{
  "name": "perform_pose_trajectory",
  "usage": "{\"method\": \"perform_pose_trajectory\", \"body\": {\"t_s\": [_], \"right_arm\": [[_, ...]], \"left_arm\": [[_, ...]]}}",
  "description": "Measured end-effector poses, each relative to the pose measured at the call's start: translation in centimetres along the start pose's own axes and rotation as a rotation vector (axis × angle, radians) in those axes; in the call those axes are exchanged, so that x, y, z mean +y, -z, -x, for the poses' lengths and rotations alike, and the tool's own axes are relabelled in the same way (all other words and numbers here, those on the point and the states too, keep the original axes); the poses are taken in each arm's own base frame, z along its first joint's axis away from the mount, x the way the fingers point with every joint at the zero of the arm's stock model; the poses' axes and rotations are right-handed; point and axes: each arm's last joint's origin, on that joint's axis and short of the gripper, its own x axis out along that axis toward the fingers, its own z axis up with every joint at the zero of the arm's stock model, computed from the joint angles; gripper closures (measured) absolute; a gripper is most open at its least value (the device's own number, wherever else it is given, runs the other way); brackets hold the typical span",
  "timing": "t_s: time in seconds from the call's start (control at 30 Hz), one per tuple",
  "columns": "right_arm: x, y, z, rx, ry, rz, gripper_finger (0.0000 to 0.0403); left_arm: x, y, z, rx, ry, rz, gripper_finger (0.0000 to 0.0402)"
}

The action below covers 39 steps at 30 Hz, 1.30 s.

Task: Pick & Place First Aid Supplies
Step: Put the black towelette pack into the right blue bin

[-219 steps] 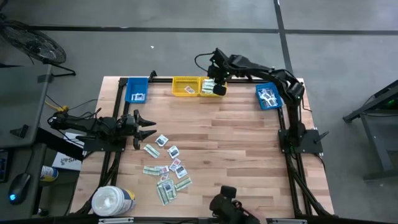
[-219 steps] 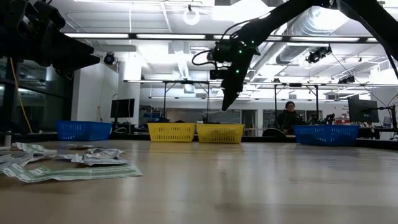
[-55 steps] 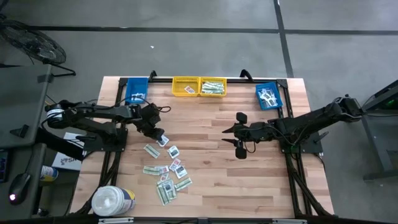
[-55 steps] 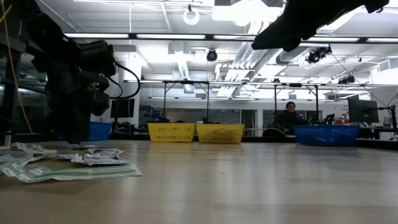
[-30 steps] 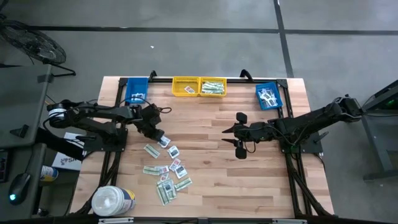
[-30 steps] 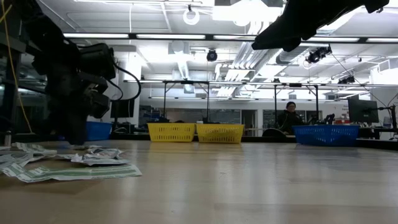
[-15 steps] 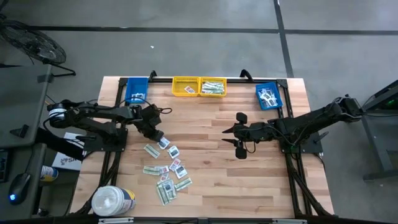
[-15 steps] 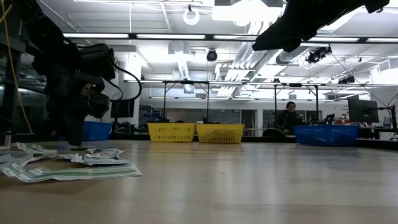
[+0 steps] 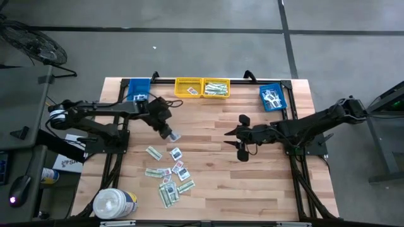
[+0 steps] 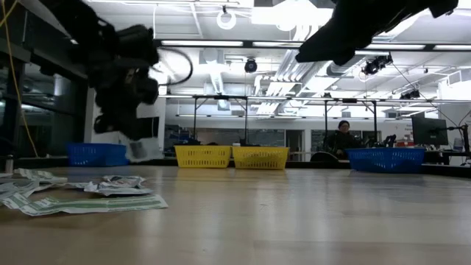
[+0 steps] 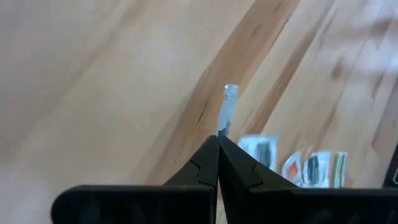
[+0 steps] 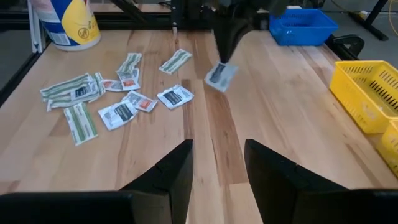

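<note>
Packet (image 9: 173, 135) of first aid supply, small, squarish and white with a dark mark, hangs pinched by its top edge in the left hand (image 9: 169, 132), lifted clear of the wooden surface (image 9: 214, 189). The left wrist view shows the fingers (image 11: 208, 165) clenched together on a thin sliver of it. Below and nearer the front edge, the other packets (image 9: 169, 178) lie scattered: long green-white strips and small white squares with blue or red marks. Along the far edge stand a blue bin (image 9: 138, 92), two yellow bins (image 9: 202, 87) and another blue bin (image 9: 273, 97). The right hand (image 9: 231, 138) hovers over the middle of the surface, released, fingers spread, holding nothing.

The grip looks slight, only an edge caught, so a quick swing toward a bin could probably shake the packet loose or let it flutter down short of the rim.

A white round tub (image 12: 67, 23) at the front corner bears a blue and yellow label with a small round symbol; no words can be read, nor can the packets' print.
</note>
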Motion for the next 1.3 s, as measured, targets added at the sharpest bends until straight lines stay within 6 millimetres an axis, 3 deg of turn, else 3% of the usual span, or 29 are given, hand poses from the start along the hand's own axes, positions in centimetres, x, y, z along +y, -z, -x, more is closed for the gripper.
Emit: {"method": "perform_pose_trajectory", "body": {"t_s": [0.17,0.37,0.7,1.07,1.3], "right_arm": [[0.5,0.3,-2.1,-0.035,-0.002,0.018,0.0265],[1.0,-0.3,-4.2,-0.207,0.07,0.02,0.0265],[1.3,0.3,-6.6,-0.306,0.173,-0.003,0.0265],[0.8,0.0,-6.5,-0.346,0.309,-0.008,0.0265],[-0.3,-0.8,-6.6,-0.411,0.239,-0.023,0.0265]], "left_arm": [[-2.6,-1.8,1.1,-0.106,-0.031,-0.135,0.0401],[-6.4,-3.1,1.9,-0.302,-0.048,-0.308,0.0401],[-11.2,-3.6,2.8,-0.641,-0.067,-0.541,0.0401],[-12.9,-3.4,3.3,-0.756,-0.036,-0.641,0.0401],[-12.9,-3.4,3.3,-0.757,-0.025,-0.652,0.0401]]}}
